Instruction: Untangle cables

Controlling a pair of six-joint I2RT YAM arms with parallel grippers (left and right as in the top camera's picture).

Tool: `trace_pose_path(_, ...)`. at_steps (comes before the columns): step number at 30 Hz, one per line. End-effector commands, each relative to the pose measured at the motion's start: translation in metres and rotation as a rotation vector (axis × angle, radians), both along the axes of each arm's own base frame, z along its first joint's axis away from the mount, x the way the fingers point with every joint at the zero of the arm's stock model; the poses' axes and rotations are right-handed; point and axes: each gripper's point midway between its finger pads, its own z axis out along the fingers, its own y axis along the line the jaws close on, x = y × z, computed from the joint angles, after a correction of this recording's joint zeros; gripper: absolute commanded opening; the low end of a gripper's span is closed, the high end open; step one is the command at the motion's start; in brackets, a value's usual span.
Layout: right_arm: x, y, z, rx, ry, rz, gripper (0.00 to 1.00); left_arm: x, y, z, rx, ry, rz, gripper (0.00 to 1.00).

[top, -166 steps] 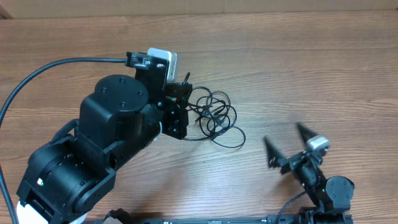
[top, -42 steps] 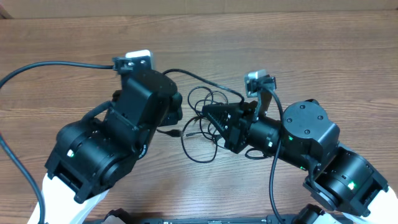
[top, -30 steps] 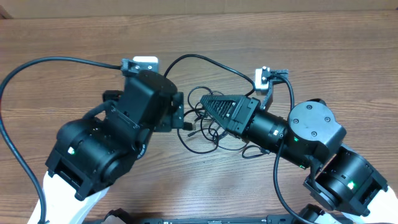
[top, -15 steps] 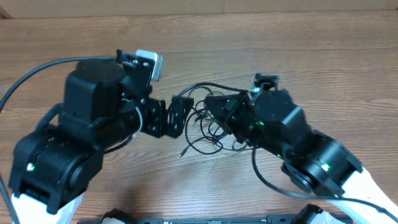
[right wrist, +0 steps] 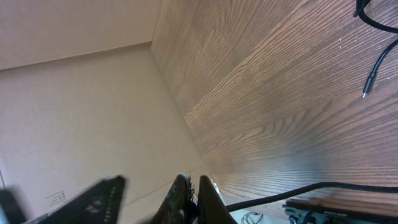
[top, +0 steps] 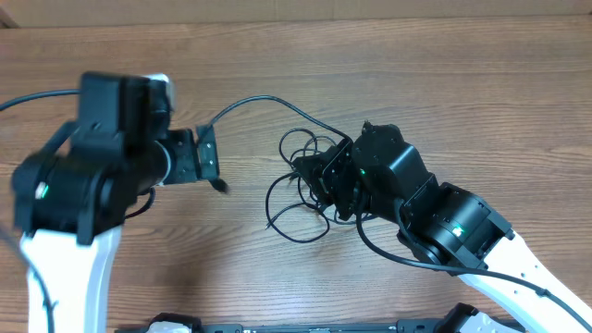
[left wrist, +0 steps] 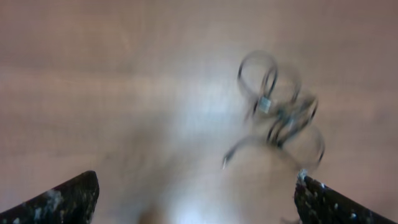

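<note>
While the left gripper point(top: 199, 157) stood wide open and empty, left of the tangle with one cable arching over to it, the others lay in loose tangled loops on the table point(top: 444, 83); the right gripper point(top: 324, 174), jaws closed, sat at the tangle's right edge; whether it pinched a cord was unclear.

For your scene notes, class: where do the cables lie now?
Overhead view: the cables loop at centre, partly under the right tool, with one reaching over to the left tool.
</note>
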Motion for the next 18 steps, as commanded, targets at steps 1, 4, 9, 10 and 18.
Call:
trace_pose_path(1,0.000,0.000,0.012,0.028,-0.010,-0.001,0.04,-0.004,-0.027,-0.028,-0.057,0.172,-0.192,1.00)
trace_pose_path(4,0.000,0.000,0.012,0.028,-0.011,-0.002,0.04,-0.017,-0.055,-0.039,-0.161,0.266,-0.403,1.00)
trace_pose_path(9,0.000,0.000,0.012,0.027,-0.011,-0.004,0.04,-0.023,-0.077,-0.042,-0.250,0.306,-0.537,1.00)
trace_pose_path(10,0.000,0.000,0.012,0.025,-0.012,-0.005,0.04,-0.024,-0.081,-0.041,-0.263,0.306,-0.547,1.00)
trace_pose_path(18,0.012,-0.014,0.000,-0.059,-0.031,-0.082,0.04,-0.048,-0.131,0.003,-0.558,0.176,-0.837,1.00)
